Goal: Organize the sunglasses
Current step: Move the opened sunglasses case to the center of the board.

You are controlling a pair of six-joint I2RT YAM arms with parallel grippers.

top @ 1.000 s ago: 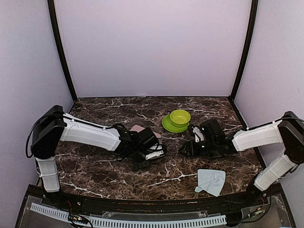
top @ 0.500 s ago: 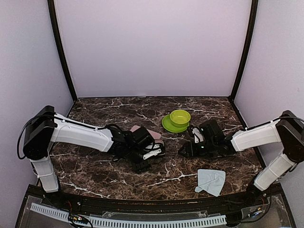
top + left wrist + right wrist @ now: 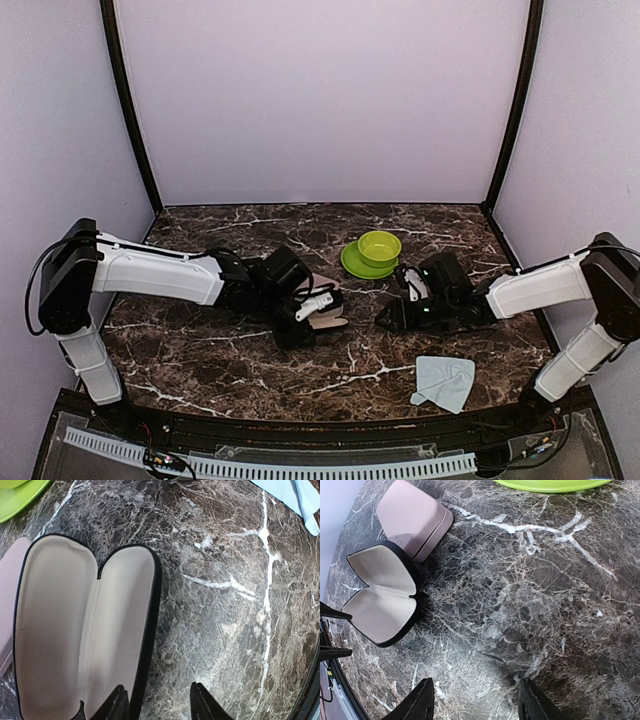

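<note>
The marble counter (image 3: 200, 350) carries everything. On the overhead view's dial, with 12 at the back wall, the left arm (image 3: 160, 275) reaches in from 9 o'clock. The right arm (image 3: 540, 285) reaches in from 3 o'clock, and the two nearly meet at mid-counter.

The black case (image 3: 85, 630) lies at the centre, hinged partly open in a V with its pale lining up. That reads as a case made ready to take a pair, and its lining is bare in both wrist views. The pink case (image 3: 412, 517) sits closed at about 11 o'clock from the black one, touching or almost touching it. A green plate (image 3: 350, 263) with a green bowl (image 3: 380, 246) on it stands toward 1 o'clock. A pale blue cloth (image 3: 445, 382) lies well apart at about 5 o'clock.

The sunglasses cannot be made out in any view. They are not in the open case, and whether an arm hides them I cannot tell.

The left end effector (image 3: 157, 700) hangs low at the black case's 6 o'clock end in its own view. Its jaws are moderately parted and empty. One fingertip is just beside the case's rim, though contact is not clear, and the other is over bare counter. Judging by that, it is tending the case, not carrying anything.

The right end effector (image 3: 476, 702) is about half spread, with only bare marble between its fingers. It holds nothing, at 3 o'clock from the open case, probably waiting its turn.
</note>
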